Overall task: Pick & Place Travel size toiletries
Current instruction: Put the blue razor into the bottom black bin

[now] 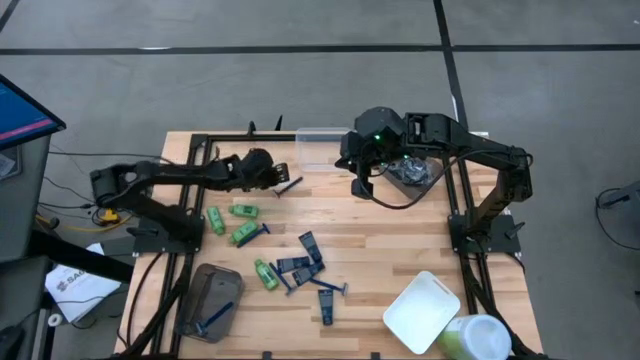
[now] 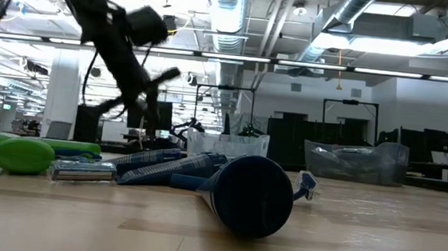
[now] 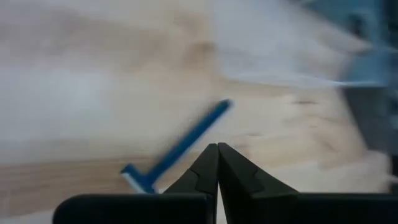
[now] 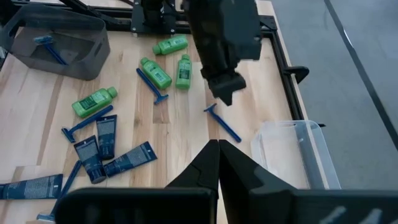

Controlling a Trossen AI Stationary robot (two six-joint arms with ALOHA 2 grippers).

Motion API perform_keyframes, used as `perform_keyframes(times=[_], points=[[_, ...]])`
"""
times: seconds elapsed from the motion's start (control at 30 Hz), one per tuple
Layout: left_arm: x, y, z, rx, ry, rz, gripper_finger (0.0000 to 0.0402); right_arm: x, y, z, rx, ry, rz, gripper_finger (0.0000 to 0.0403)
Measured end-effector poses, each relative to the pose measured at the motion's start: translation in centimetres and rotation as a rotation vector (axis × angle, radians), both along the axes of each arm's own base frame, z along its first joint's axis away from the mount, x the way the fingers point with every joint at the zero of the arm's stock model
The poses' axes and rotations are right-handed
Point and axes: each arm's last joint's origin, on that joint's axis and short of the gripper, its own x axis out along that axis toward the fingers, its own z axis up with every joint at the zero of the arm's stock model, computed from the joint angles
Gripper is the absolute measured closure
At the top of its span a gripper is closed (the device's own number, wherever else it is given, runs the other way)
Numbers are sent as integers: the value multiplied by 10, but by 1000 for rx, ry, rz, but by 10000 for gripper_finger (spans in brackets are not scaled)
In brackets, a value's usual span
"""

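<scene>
My left gripper (image 1: pixel 272 172) (image 3: pixel 217 146) is shut and hovers near the table's far edge, just beside a thin blue razor (image 1: pixel 290 186) (image 3: pixel 180 144) (image 4: pixel 222 123) that lies flat on the wood; nothing shows between its fingers. My right gripper (image 1: pixel 360 186) (image 4: pixel 219 143) is shut and empty, raised to the razor's right. Green mini bottles (image 1: pixel 244 233) (image 4: pixel 155 73), navy tubes (image 1: pixel 300 265) (image 4: pixel 127 158) and other razors (image 1: pixel 330 287) lie scattered mid-table. One razor (image 1: pixel 215 318) lies inside the grey-brown tub (image 1: pixel 195 285).
A clear tub (image 1: pixel 320 145) (image 4: pixel 292 149) stands at the far edge behind the razor. A white tub (image 1: pixel 422 312) and a white-topped container (image 1: pixel 475 338) sit at the near right corner. A crumpled clear bag (image 1: pixel 410 170) lies under the right arm. Bare wood lies between the razor and the bottles.
</scene>
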Motion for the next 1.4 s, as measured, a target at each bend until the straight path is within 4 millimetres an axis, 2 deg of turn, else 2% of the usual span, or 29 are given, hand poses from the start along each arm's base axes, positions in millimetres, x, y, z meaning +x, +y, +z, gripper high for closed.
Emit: perform_keyframes(times=[0.17,0.3,0.47,0.57,0.7,0.9,1.1,1.2,1.3,1.4], points=[[-4,-12,27,225,18,-180,378,-5,4,4,7,-14,3,403],[-4,-19,34,374,89,-416,321,-13,7,11,15,-40,3,403],[0,-23,31,521,205,-631,212,-31,12,27,16,-101,6,403],[2,-19,21,550,309,-653,149,-46,13,38,22,-142,-1,403],[6,-12,2,496,363,-684,109,-64,14,50,22,-194,-6,403],[19,-7,-30,472,445,-735,116,-78,16,58,57,-232,-32,403],[20,3,-56,426,525,-722,135,-78,16,57,82,-224,-50,403],[21,8,-61,402,511,-723,146,-75,19,54,92,-207,-43,403],[22,8,-65,390,504,-739,174,-75,25,53,95,-196,-20,403],[23,9,-66,392,504,-738,228,-75,30,54,97,-203,0,403]])
